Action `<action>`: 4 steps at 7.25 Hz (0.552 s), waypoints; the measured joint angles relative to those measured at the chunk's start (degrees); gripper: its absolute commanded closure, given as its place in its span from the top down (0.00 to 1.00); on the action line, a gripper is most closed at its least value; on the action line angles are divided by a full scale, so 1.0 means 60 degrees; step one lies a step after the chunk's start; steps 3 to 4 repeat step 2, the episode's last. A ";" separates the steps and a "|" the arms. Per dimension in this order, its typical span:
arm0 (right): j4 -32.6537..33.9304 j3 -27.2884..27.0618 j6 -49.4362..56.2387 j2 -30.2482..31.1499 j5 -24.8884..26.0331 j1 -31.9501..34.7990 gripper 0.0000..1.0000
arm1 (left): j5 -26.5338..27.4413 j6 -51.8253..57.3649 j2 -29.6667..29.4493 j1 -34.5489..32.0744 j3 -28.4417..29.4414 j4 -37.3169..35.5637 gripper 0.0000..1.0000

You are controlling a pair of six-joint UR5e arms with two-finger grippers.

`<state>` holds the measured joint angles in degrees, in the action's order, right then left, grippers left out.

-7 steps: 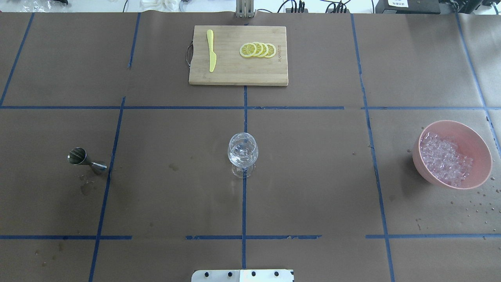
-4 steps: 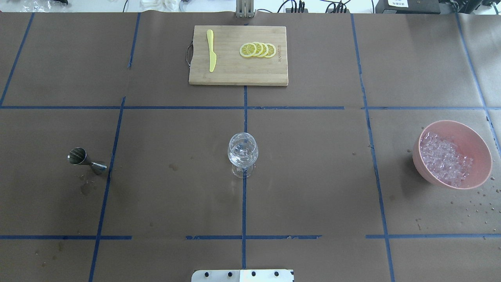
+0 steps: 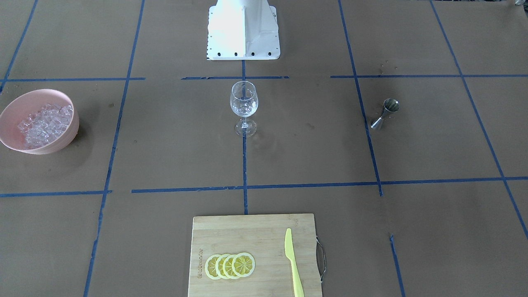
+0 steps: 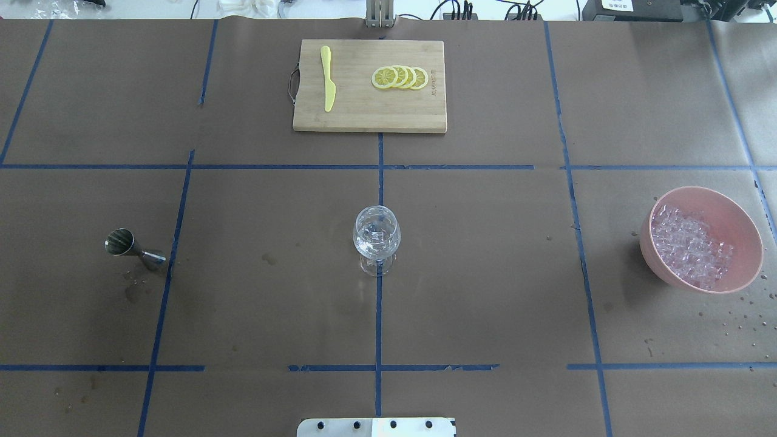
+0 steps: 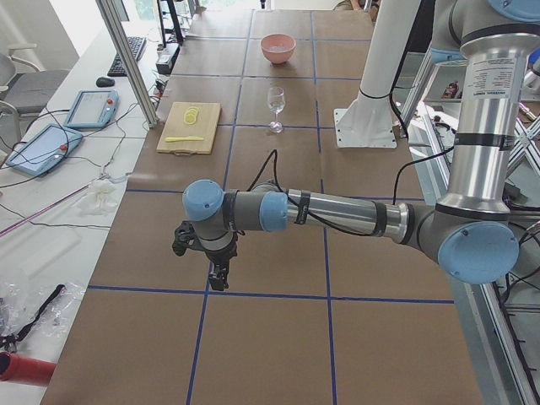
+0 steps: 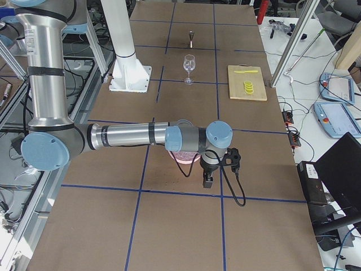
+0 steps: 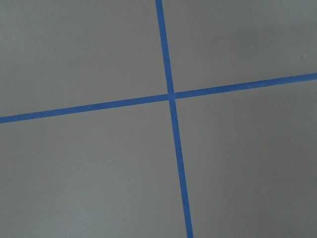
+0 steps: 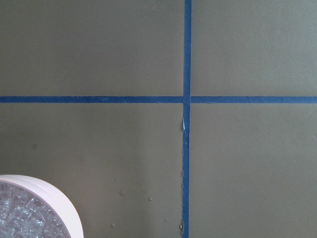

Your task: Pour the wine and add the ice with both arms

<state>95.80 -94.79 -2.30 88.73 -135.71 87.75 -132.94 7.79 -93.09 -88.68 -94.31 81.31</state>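
Note:
A clear stemmed wine glass [image 4: 376,240] stands upright at the table's middle, also in the front view [image 3: 244,105]. The ice [image 4: 692,246] fills a pink bowl [image 4: 746,267] at the right; the right wrist view shows the bowl's rim [image 8: 59,208] at its lower left corner. A steel jigger [image 4: 135,249] stands at the left. My left gripper [image 5: 218,274] hangs over bare table far from the glass, seen only in the exterior left view. My right gripper [image 6: 207,179] hangs just beyond the bowl, seen only in the exterior right view. I cannot tell whether either is open or shut.
A bamboo cutting board [image 4: 370,115] at the far middle carries lemon slices [image 4: 400,77] and a yellow knife [image 4: 328,79]. The white base block [image 3: 243,29] stands at the robot's side. Water drops speckle the paper near the bowl [image 4: 737,321].

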 measured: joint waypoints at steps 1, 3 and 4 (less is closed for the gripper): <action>-0.0003 -0.0005 -0.0051 -0.0032 -0.0010 0.0004 1.00 | -0.0004 -0.0014 0.0001 0.0000 0.0000 -0.0001 1.00; -0.0010 -0.0016 -0.0073 -0.0053 -0.0016 0.0007 1.00 | -0.0005 -0.0020 0.0001 0.0000 0.0001 -0.0001 1.00; -0.0010 -0.0016 -0.0073 -0.0053 -0.0016 0.0007 1.00 | -0.0005 -0.0020 0.0001 0.0000 0.0001 -0.0001 1.00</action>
